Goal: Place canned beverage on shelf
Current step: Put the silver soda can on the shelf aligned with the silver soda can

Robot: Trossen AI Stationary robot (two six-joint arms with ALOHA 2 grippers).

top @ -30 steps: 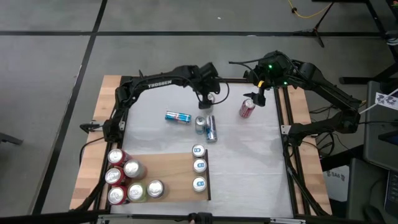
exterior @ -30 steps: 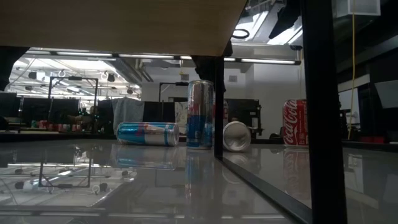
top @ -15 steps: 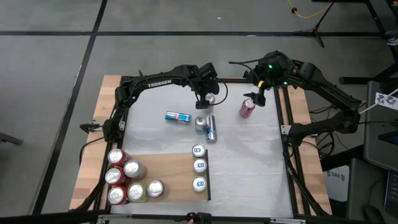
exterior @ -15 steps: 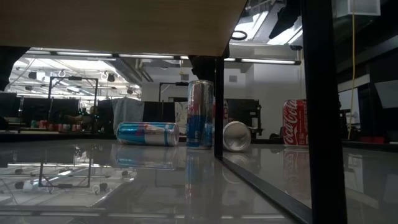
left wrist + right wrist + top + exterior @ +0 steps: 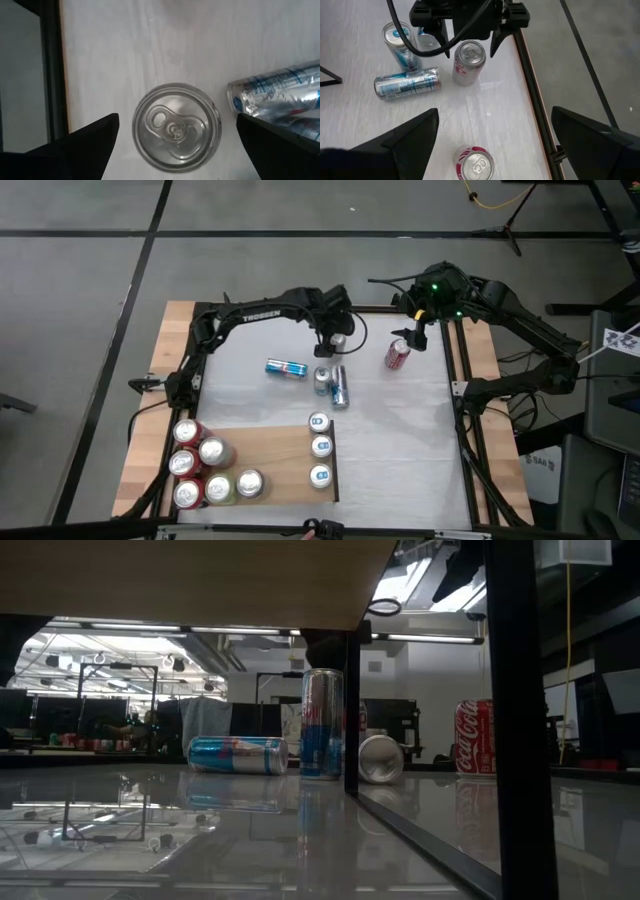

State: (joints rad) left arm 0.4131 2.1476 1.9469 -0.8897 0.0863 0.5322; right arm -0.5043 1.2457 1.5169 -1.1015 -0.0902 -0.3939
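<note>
A silver can with red lettering [image 5: 468,62] stands upright on the white table near its far edge; its top [image 5: 176,127] faces my left wrist camera. My left gripper [image 5: 468,46] hangs open just above it, pointing steeply down, one finger on either side of the can and clear of it. The shelf [image 5: 275,455] is the light-brown panel at the near left. Several cans [image 5: 205,470] stand at its left end, and three blue-topped ones [image 5: 320,448] stand along its dark right edge. My right gripper [image 5: 413,340] waits open, high at the far right.
A red cola can [image 5: 397,355] stands to the right of the silver one. Closer in are an upright blue-and-silver can [image 5: 322,380], a lying can [image 5: 340,388] beside it, and another lying can [image 5: 286,368] to the left. A dark frame rail [image 5: 530,95] runs along the table's right side.
My left gripper has rolled a little about its own pointing line while staying over the silver can. The cans have not moved.
</note>
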